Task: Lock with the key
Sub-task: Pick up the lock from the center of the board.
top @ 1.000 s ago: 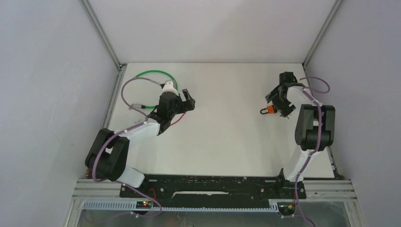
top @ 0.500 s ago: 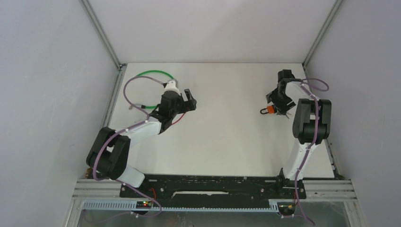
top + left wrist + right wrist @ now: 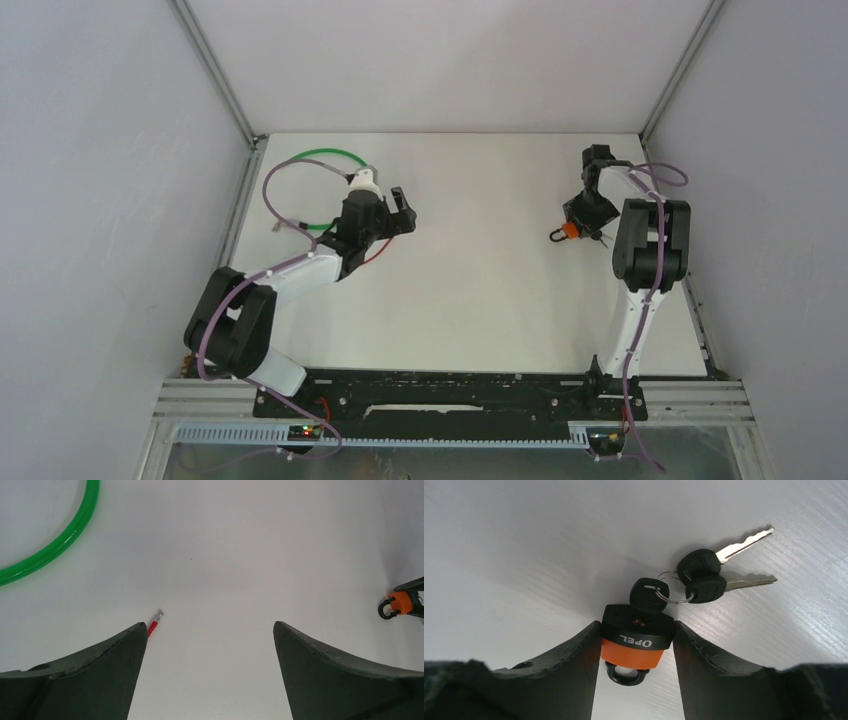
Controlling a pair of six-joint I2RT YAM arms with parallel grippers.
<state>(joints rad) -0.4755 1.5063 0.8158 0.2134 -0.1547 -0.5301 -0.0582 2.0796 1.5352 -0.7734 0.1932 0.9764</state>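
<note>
R claw point(image 3: 636, 630) on padlock point(image 3: 634, 652), blocky, orange-blk

Looks like a robotics lab test cell, not anybody's home or shop. White table point(image 3: 480, 310) boxed in by plain grey panels point(image 3: 100, 200) on aluminium struts point(image 3: 215, 70) (corners at roughly 11 and 1 o'clock from above). At 6 o'clock a black mounting plate point(image 3: 500, 395) carries the bolted-on left arm point(image 3: 290, 275) and right arm point(image 3: 650, 260), with a slotted cable duct point(image 3: 430, 440) in front and purple cables point(image 3: 263, 195) looping around.
</note>
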